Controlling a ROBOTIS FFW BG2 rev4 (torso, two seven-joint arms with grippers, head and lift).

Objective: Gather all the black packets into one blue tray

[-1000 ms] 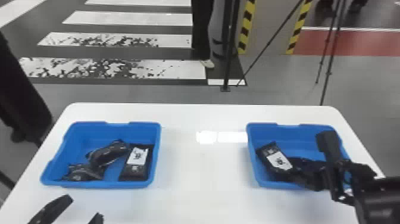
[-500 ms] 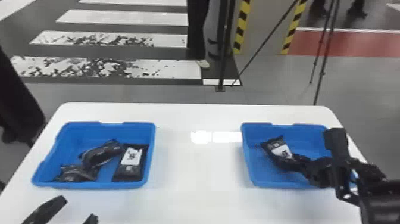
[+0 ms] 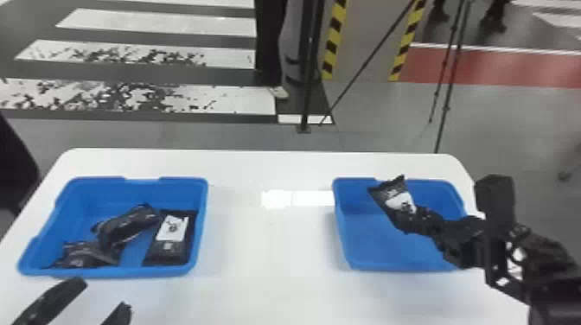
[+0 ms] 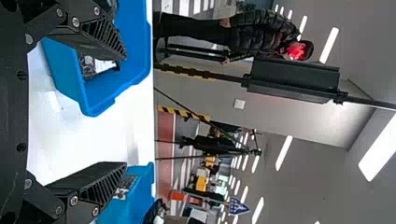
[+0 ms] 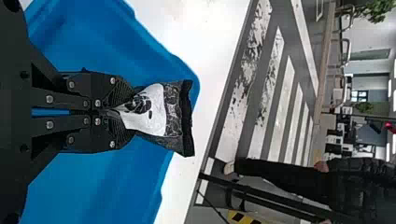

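Note:
My right gripper (image 3: 421, 222) is over the right blue tray (image 3: 346, 242), shut on a black packet (image 3: 391, 201) with a white label. In the right wrist view, the right gripper (image 5: 123, 111) pinches one end of the packet (image 5: 170, 112), whose free end sticks out above the tray. The left blue tray (image 3: 201, 224) holds a labelled packet (image 3: 168, 246) at its right side and two crumpled black ones (image 3: 127, 222) beside it. Open and holding nothing, my left gripper (image 3: 101, 298) is at the near side of that tray; in the left wrist view, the left gripper (image 4: 123, 109) has its fingers wide apart.
Both trays stand on a white table (image 3: 268, 259), with bare tabletop between them. Beyond the table's far edge are a black stand (image 3: 307, 86) and thin tripod legs (image 3: 449, 86).
The right gripper has raised the packet, which was low in the right tray and now stands up near its far rim. The head view has shifted slightly; the left gripper looks unchanged.

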